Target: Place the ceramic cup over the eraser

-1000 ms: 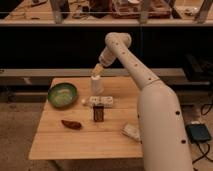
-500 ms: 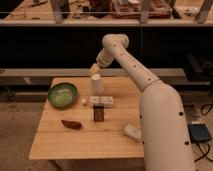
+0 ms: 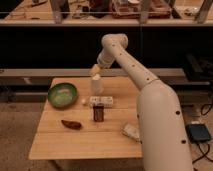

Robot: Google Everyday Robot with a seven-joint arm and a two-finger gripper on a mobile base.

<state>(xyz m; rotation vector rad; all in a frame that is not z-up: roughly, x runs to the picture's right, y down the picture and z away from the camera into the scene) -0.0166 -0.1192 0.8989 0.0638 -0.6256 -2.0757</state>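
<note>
Gripper [image 3: 95, 70] just above cup [image 3: 96, 85]; can't tell its grip.
Cup upright on table, apart from eraser [image 3: 98, 113]; bowl [image 3: 63, 94] to left.

**What we find around the green bowl**

We see a green bowl [image 3: 62, 95] on a wooden table [image 3: 85, 145]. Just right of the bowl lies a small pale ball [image 3: 84, 101], then a long white box [image 3: 101, 101] with dark marks. Nearer us than the bowl lies a reddish-brown piece [image 3: 71, 124]. Well to the bowl's right sits a pale wrapped packet [image 3: 132, 132]. The gripper [image 3: 95, 70] hangs above and right of the bowl.
</note>
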